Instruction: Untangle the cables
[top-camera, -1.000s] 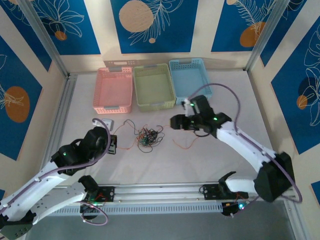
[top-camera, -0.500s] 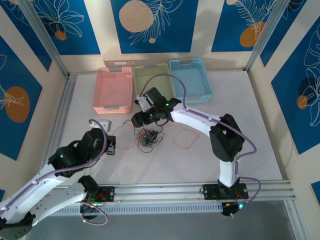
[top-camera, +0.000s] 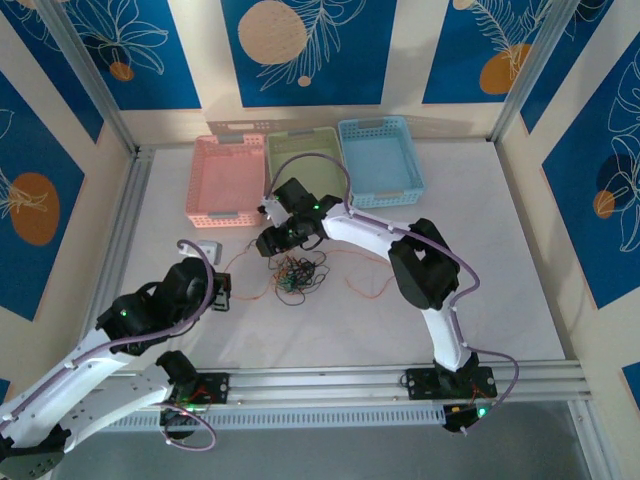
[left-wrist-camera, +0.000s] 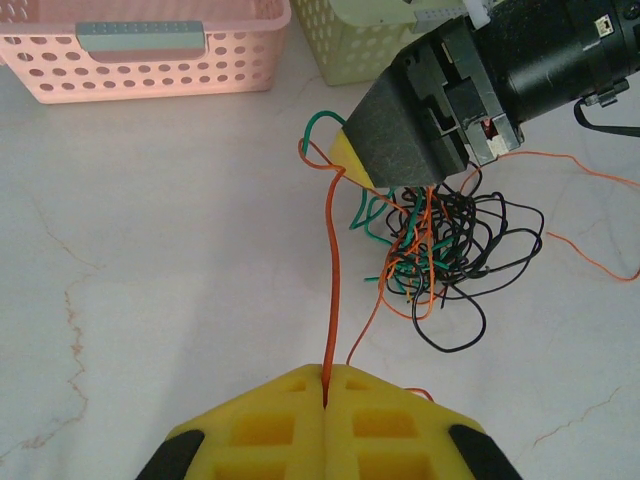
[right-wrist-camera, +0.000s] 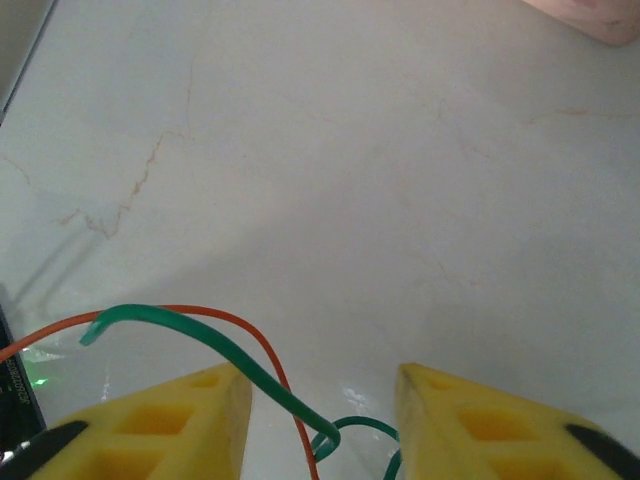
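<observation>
The cables form a knotted clump (top-camera: 293, 272) of red, green and black wires at mid-table, seen closer as a clump (left-wrist-camera: 440, 255) in the left wrist view. My left gripper (left-wrist-camera: 326, 378) is shut on a red wire (left-wrist-camera: 331, 270) that runs up toward the clump. My left gripper (top-camera: 226, 290) sits left of the clump. My right gripper (top-camera: 270, 242) hovers at the clump's upper left, open. Between its yellow fingers (right-wrist-camera: 190, 405) pass a green wire (right-wrist-camera: 225, 355) and a red wire (right-wrist-camera: 262, 355), neither pinched.
Three baskets stand along the back: pink (top-camera: 227, 180), yellow-green (top-camera: 306, 173) and blue (top-camera: 379, 160). A small grey block (top-camera: 207, 246) lies left of the clump. Loose red strands (top-camera: 368, 280) trail to the clump's right. Metal rails run along the near edge (top-camera: 330, 385).
My right arm has swung from the right side across to the clump's upper left and lowered to hover above the wires. My left gripper has stayed put, holding the red wire.
</observation>
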